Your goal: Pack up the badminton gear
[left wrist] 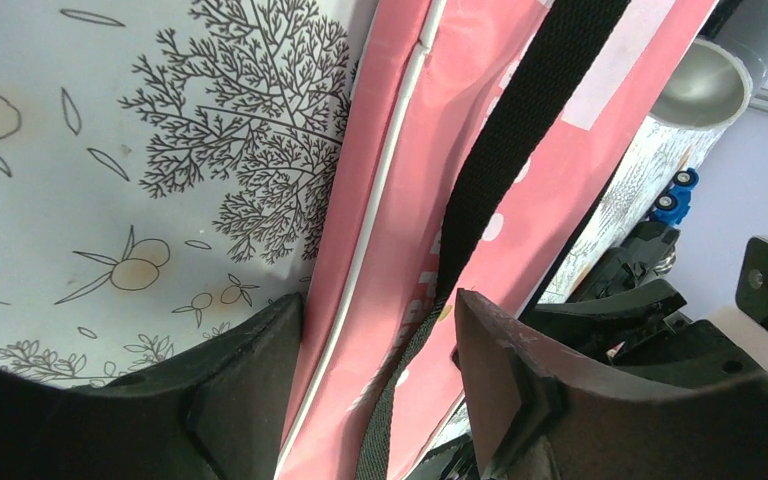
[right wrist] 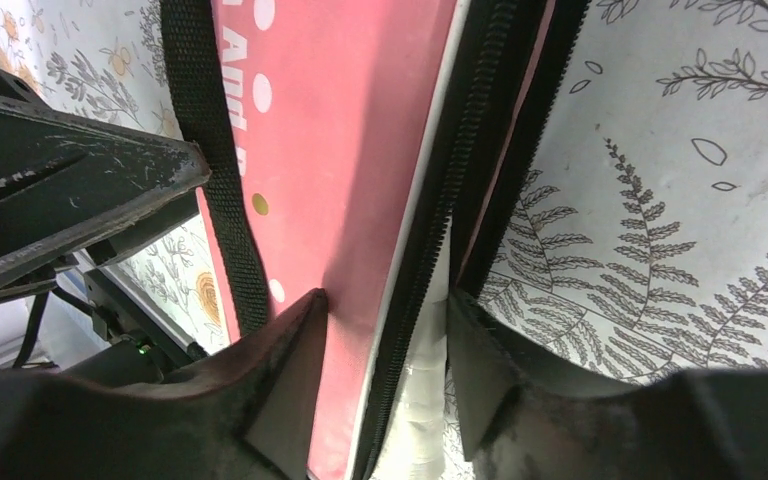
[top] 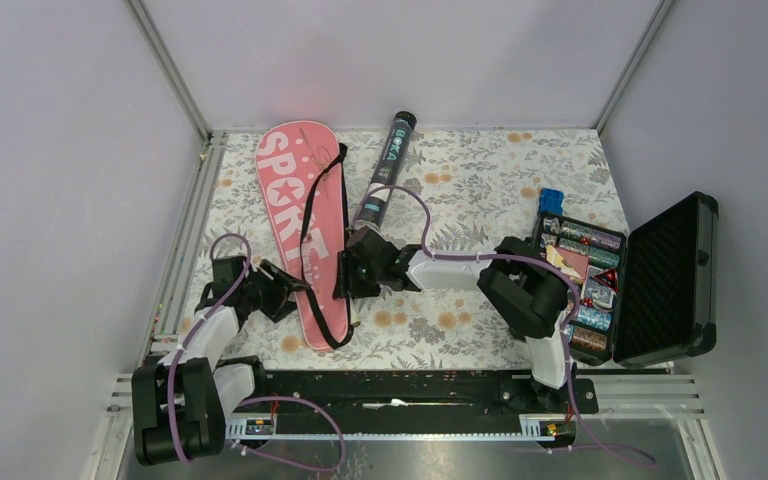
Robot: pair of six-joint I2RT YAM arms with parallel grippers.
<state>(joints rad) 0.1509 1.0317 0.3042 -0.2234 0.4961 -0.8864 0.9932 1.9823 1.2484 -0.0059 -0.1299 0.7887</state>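
The left gripper (left wrist: 378, 310) has its fingers (left wrist: 250, 385) apart over the near end of the pink bag (left wrist: 435, 180). One tip is by the bag's white-piped left edge, the other is over its face, and the black strap (left wrist: 530, 130) runs between them; nothing looks pinched. The right gripper (right wrist: 384, 300) is also spread, its fingers (right wrist: 280, 390) straddling the zip (right wrist: 445, 200) on the bag's right edge. The teeth there lie parted, and a pale strip (right wrist: 410, 430) shows in the gap, though I cannot tell what it is. The bag lies flat on the flowered table (top: 480, 170), running from the far left towards the near middle, with one gripper on each side of its narrow near end. The black tube (top: 385, 172) lies just beside the bag's far right edge, outside it. No rackets or shuttlecocks can be seen lying loose. The step in hand looks like closing or tidying the zipped edge. To do it well, the left fingers should press or nip the left edge so the bag cannot slide. The right fingers should close on the zip pull itself, not on the fabric, and draw it straight along the edge. The strap needs to be kept away from the teeth, and anything poking out pushed in first. The tube needs packing too, so the bag should not be shut fully if it belongs inside. The open black case (top: 665, 280) and blue toy (top: 552, 200) on the right are best left alone
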